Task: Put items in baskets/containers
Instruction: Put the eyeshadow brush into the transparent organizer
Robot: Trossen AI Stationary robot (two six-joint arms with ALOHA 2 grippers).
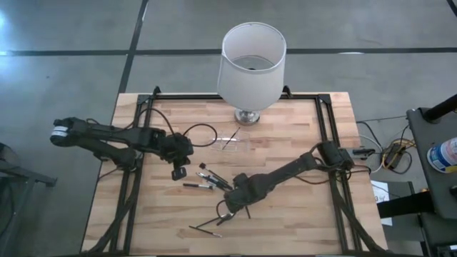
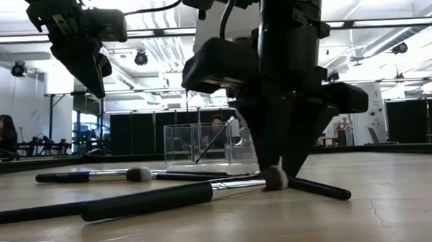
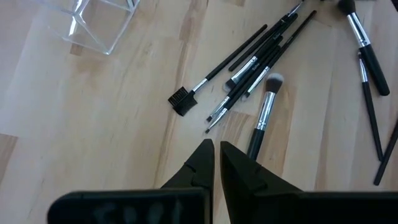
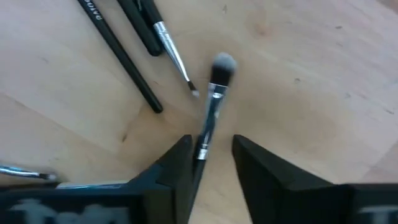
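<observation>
My right tool [image 4: 210,160] straddles a grey-tipped brush [image 4: 214,99] on the bench [image 1: 300,221], fingers part-open, nothing gripped; my left tool [image 3: 216,163], shut and empty, hovers nearer the clear holder [image 1: 235,140].

Lab or test hall: bare grey concrete floor [image 1: 64,28] with dark seam lines, long ceiling strip lights [image 2: 387,22], black curtain partitions [image 2: 147,131], seated person [image 2: 1,134] at far desks, loose cabling [image 1: 389,151] beside table.

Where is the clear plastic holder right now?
In the high view the clear holder sits on the table's far middle, just in front of the lamp's metal base, with one dark brush leaning in it; the loose brushes lie nearer.
</observation>
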